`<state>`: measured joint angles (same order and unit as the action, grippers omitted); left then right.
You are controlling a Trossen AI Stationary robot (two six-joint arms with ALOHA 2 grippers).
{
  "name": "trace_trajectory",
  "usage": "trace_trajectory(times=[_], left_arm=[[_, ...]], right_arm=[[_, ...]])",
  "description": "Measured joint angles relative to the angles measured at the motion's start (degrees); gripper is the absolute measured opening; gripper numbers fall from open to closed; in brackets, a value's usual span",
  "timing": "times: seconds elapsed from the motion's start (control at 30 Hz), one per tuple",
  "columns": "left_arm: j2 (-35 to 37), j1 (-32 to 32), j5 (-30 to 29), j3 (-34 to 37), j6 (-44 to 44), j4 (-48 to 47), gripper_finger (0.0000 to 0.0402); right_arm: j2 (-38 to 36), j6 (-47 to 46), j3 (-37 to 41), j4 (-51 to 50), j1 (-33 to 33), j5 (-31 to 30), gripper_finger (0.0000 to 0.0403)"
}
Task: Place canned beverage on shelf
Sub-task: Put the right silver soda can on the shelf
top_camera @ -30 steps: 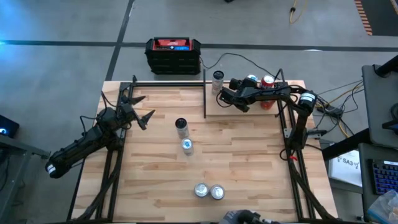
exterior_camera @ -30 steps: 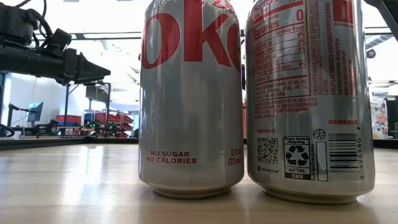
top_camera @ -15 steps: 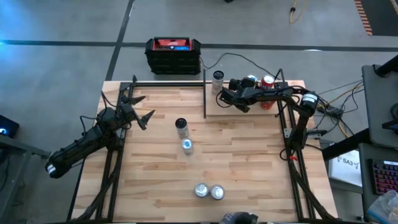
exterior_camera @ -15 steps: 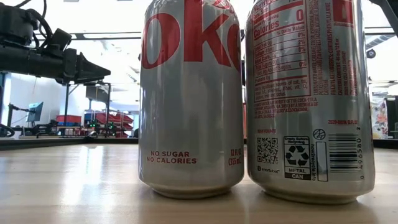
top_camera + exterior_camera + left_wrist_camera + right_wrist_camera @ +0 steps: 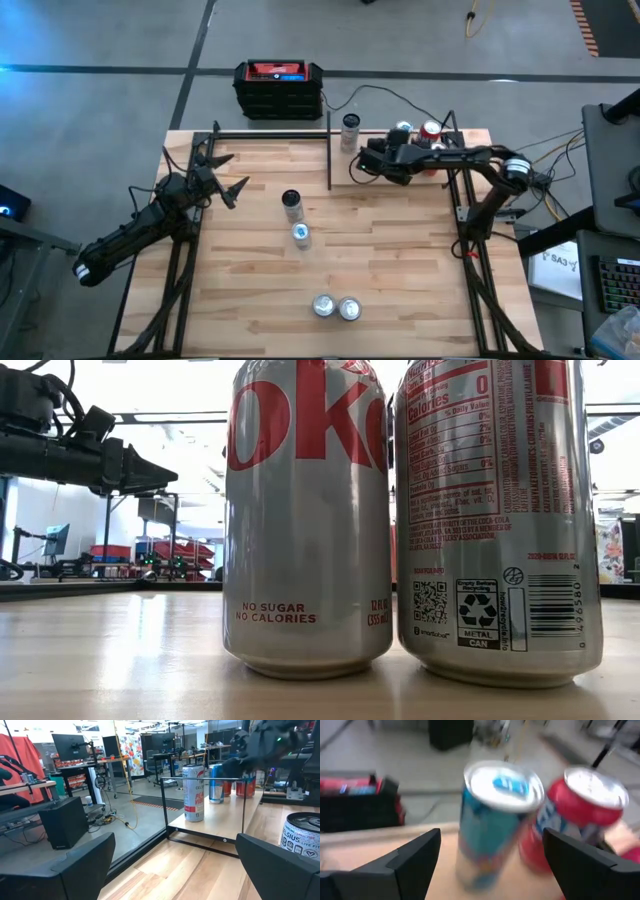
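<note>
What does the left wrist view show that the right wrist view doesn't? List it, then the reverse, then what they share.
Only the left wrist view: the white can standing on the shelf, a Celsius can on the table, the right gripper over the shelf's cans, and desks with monitors beyond.

Only the right wrist view: a black-and-red case on the floor, and the can tops from above.

Both: the blue can and a red can on the shelf.

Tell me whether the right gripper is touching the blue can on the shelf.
Apart. In the right wrist view the right gripper has open jaws, and the blue can stands upright between them with clear gaps on both sides.
</note>
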<state>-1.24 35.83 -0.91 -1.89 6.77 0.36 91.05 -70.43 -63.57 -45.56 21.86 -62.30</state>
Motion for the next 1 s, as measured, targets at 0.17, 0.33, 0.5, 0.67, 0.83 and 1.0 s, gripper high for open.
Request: trace_trajectory(times=[0.17, 0.33, 0.5, 0.67, 0.83, 1.0], left_arm=[[-0.01, -0.01, -0.01, -0.01, 0.02, 0.0, 0.0398], [0.0, -0.02, 0.0, 0.0, 0.0, 0.0, 0.0398], [-0.02, 0.0, -0.01, -0.02, 0.01, -0.02, 0.0398], [-0.01, 0.0, 0.0, 0.0, 0.01, -0.01, 0.0398], [-0.02, 0.0, 0.0, 0.0, 0.0, -0.02, 0.0398], [0.0, 0.0, -0.02, -0.02, 0.01, 0.0, 0.0398]], right_arm=[[-5.06, -8.53, 0.0, -11.04, -1.31, 13.78, 0.0334], [-11.33, -13.28, 0.0, -16.62, -1.76, 36.3, 0.0331], [-14.96, -13.6, 0.0, -18.68, -1.86, 55.75, 0.0329], [-14.4, -14.42, 0.0, -18.66, -4.71, 68.48, 0.0329], [-11.58, -16.8, -1.64, -18.54, -12.11, 70.1, 0.0329], [-8.84, -19.11, -5.51, -18.87, -20.54, 69.81, 0.0329]])
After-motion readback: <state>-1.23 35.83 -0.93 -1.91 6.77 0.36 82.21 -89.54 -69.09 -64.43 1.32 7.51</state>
